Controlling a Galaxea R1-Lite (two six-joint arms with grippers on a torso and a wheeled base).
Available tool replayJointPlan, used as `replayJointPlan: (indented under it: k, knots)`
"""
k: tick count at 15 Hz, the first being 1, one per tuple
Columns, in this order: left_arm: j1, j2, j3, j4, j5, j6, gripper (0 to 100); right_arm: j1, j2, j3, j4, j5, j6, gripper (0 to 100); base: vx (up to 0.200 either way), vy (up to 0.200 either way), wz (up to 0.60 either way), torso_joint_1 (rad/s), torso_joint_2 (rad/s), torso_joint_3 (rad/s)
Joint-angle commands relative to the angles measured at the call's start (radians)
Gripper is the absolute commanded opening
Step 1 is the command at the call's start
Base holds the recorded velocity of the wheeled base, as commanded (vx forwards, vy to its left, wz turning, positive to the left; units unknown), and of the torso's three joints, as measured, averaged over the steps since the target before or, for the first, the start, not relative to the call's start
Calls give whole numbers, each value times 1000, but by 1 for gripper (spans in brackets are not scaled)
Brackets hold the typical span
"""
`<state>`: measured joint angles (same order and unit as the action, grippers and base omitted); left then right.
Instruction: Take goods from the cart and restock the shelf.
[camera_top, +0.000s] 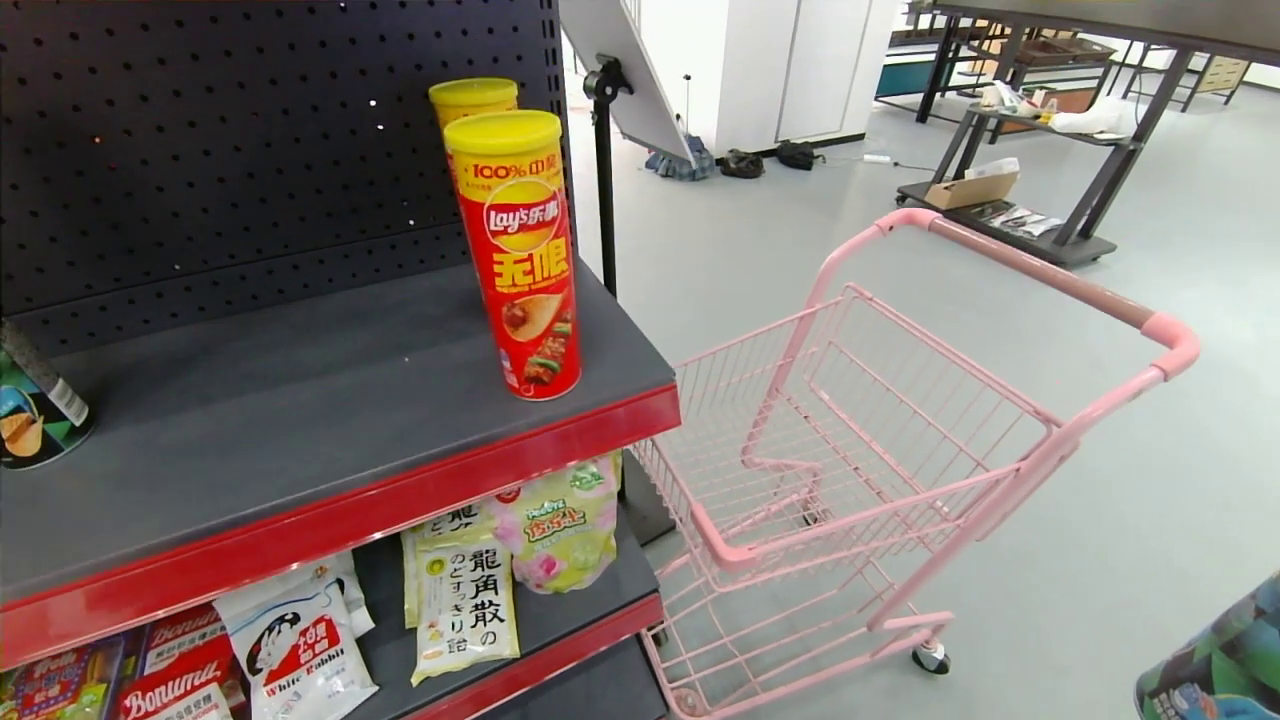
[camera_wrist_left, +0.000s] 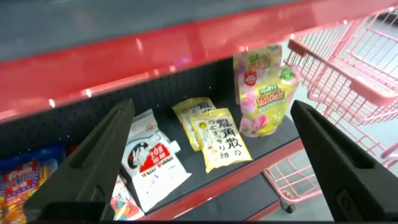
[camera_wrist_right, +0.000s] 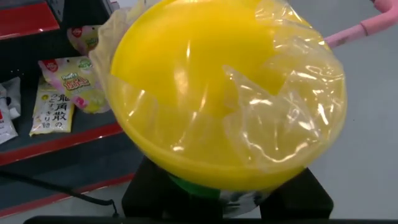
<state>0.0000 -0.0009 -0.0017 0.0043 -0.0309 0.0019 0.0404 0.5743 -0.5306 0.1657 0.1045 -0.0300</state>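
Two red cans (camera_top: 520, 260) shelved at eleven o'clock; cart (camera_top: 900, 420) looks empty; right jaws grip a green can (camera_wrist_right: 224, 93), left jaws wide open.

Red cans (camera_top: 520, 260) on shelf (camera_top: 300, 420), pink cart (camera_top: 1040, 265) beside
Both stand upright, yellow-lidded, one behind the other at the shelf's right end; a green can (camera_top: 1215, 665) hovers near right.

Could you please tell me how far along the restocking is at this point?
Done: two red cans stand on the top shelf, and the pink cart looks empty. In hand: the right end effector holds a green can with a yellow lid. Left: setting that can on the shelf; the left end effector is open with nothing in it.
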Motion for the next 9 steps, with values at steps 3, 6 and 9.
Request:
replayJointPlan:
  k: [3,6,9]
  knots:
    - [0,1,0,0,0,0,100,1,10,-2,0,0,-1,0,0,0,0,214,-598,-387]
    - [0,1,0,2,0,0,100,1,21,-8,0,0,-2,0,0,0,0,217,-531,-326]
    - [0,1,0,0,0,0,100,-1,33,-17,-6,-2,-2,0,0,0,0,165,-403,-246]
